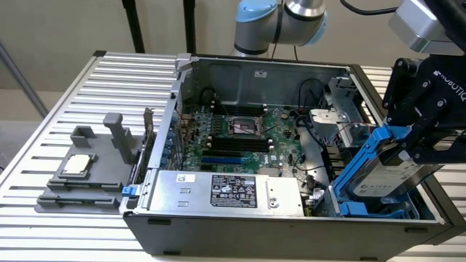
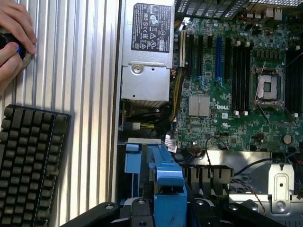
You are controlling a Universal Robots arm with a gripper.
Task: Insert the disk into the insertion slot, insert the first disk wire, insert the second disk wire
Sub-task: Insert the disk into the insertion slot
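Pinching the disk [image 1: 387, 177] by its blue carrier [image 1: 366, 158], the gripper [image 1: 415, 146] hangs over the case's corner on the exterior view's right, and we read ROBOTIQ in white on its black body. The disk leans steeply, white label facing us, print too small to read, its low end down at the blue tabs of the insertion slot [image 1: 364, 210]. Above, the arm [image 1: 280, 16] bends in from behind the computer case [image 1: 291, 229]. Just beside the slot lies the silver power supply [image 1: 218, 191], its black label unreadable. On the motherboard [image 2: 222, 94] we catch DELL. Out on the ribbed worktop [image 2: 80, 71], a hand [image 2: 14, 38] rests near a black keyboard [image 2: 28, 161].
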